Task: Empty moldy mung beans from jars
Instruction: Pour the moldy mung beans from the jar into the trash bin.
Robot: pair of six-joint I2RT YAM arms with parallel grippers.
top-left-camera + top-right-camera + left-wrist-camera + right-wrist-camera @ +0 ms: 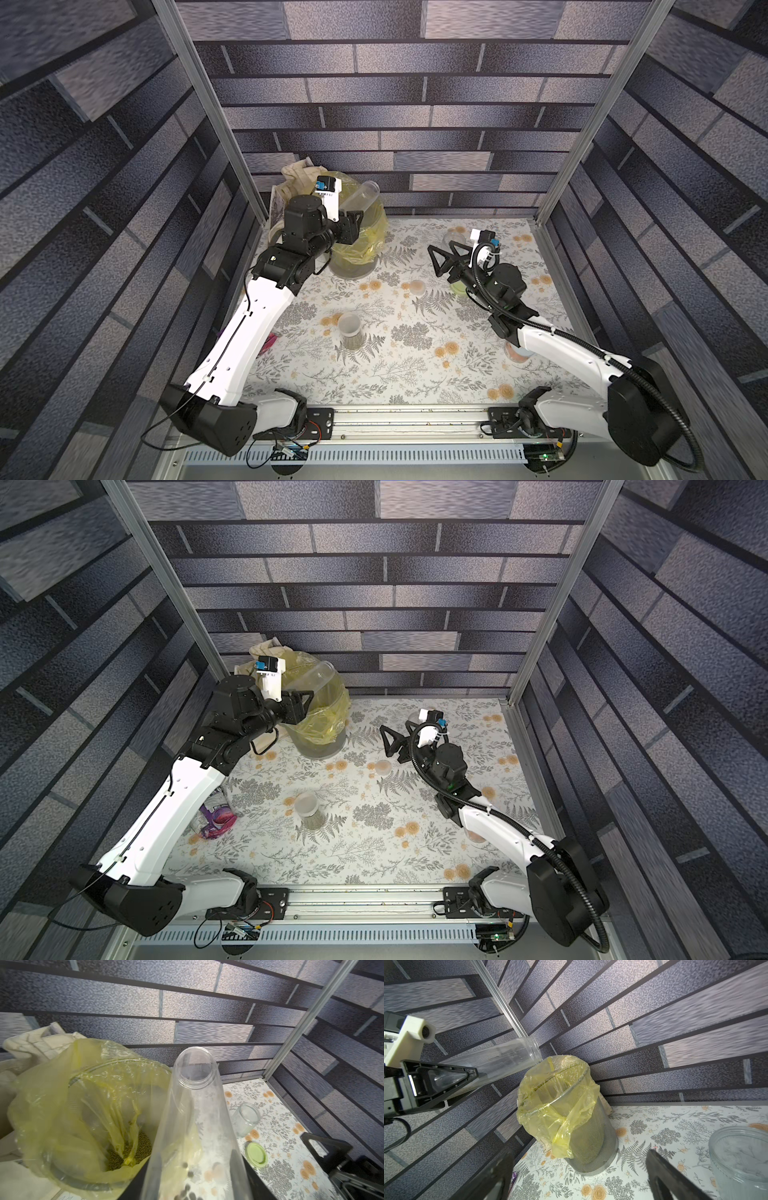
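Clear tall jar (195,1118), lidless, sits clamped in the left gripper (352,217) above the bin (591,1147), mouth raised. We note mung beans (133,1153) in its yellow bag (62,1088), with a few at the jar's base. On the right gripper (433,261) the fingers stand apart. We judge the mouth must tip down next.

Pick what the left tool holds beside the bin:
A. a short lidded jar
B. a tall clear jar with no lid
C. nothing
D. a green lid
B: the left tool is shut on the base of the tall jar, whose open mouth points up and away above the bin.
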